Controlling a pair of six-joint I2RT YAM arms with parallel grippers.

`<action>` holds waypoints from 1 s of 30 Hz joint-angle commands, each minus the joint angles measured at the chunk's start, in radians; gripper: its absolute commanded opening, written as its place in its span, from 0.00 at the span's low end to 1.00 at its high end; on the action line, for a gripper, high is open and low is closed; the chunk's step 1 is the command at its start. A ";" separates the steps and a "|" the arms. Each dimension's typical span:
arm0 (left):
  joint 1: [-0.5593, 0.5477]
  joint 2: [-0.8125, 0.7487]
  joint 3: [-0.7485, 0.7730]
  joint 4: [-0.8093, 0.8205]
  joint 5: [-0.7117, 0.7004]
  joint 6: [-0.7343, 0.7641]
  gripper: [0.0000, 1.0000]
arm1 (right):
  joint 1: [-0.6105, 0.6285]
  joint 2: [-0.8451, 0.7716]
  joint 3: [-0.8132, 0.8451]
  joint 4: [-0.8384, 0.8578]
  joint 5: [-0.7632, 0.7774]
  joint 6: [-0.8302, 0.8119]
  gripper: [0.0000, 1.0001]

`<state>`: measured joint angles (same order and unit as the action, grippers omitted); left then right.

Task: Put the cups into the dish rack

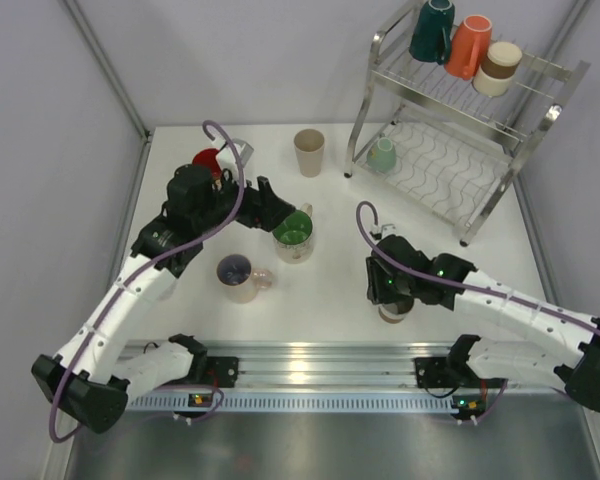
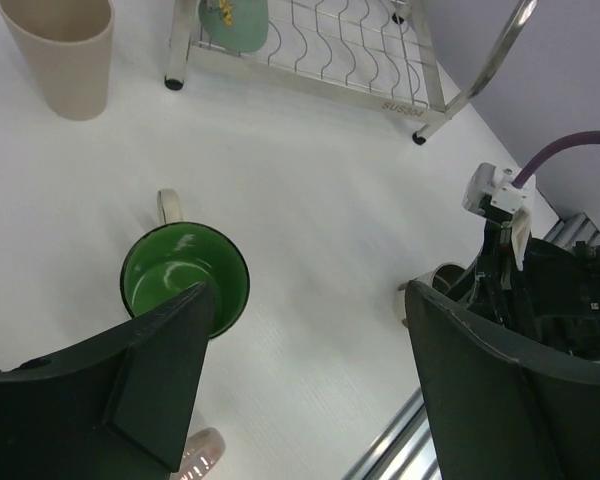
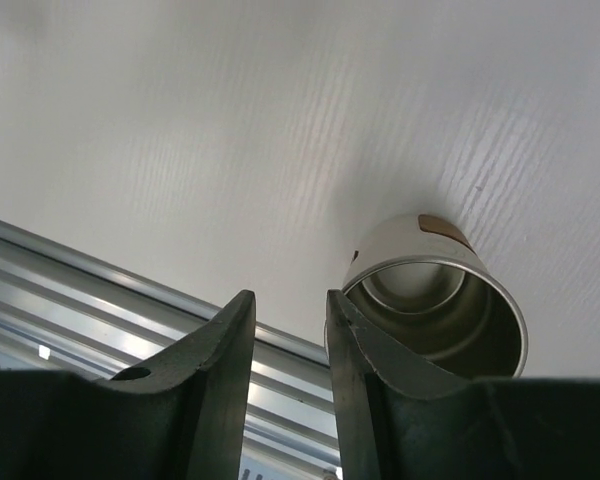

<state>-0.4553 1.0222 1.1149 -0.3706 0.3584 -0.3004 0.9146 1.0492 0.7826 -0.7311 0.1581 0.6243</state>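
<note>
As four cups sit loaded in the dish rack (image 1: 435,180) at the table's far right corner, two robot arms work over those left on the white table (image 1: 330,290). On the rack's top shelf, a dark teal cup (image 1: 432,30), an orange cup (image 1: 468,47) and a white-and-brown cup (image 1: 499,68) sit in a row. A mint cup (image 1: 382,155) rests at the left end of the lower shelf. The left gripper (image 2: 310,290) hovers with jaws spread wide and nothing between them, well above the rim of a green-lined mug (image 2: 180,275) standing upright on the table. The right gripper (image 3: 288,300) hangs low near the front rail (image 3: 100,280), jaws drawn close with a narrow empty gap, just beside a steel cup (image 3: 425,300) standing open end up. Whether a finger touches its rim cannot be told. A beige cup (image 1: 309,152), a red mug (image 1: 208,160) and a pinkish mug (image 1: 242,277) stand elsewhere on the table.
</note>
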 commanded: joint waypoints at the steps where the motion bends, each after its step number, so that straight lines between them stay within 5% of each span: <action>1: -0.023 0.053 -0.024 -0.001 0.045 -0.059 0.81 | 0.021 -0.023 0.072 0.015 0.029 -0.006 0.36; 7: -0.198 0.136 0.008 -0.013 -0.113 -0.075 0.78 | 0.018 -0.152 0.170 -0.177 0.266 0.055 0.34; 17: -0.529 0.363 0.115 -0.008 -0.298 -0.149 0.73 | 0.000 -0.233 0.452 -0.203 0.546 0.002 0.36; 30: -0.666 0.710 0.325 -0.011 -0.332 -0.164 0.68 | 0.000 -0.452 0.439 -0.054 0.704 -0.055 0.36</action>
<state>-1.1000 1.6958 1.3678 -0.4046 0.0383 -0.4511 0.9138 0.6373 1.2438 -0.8661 0.8089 0.6018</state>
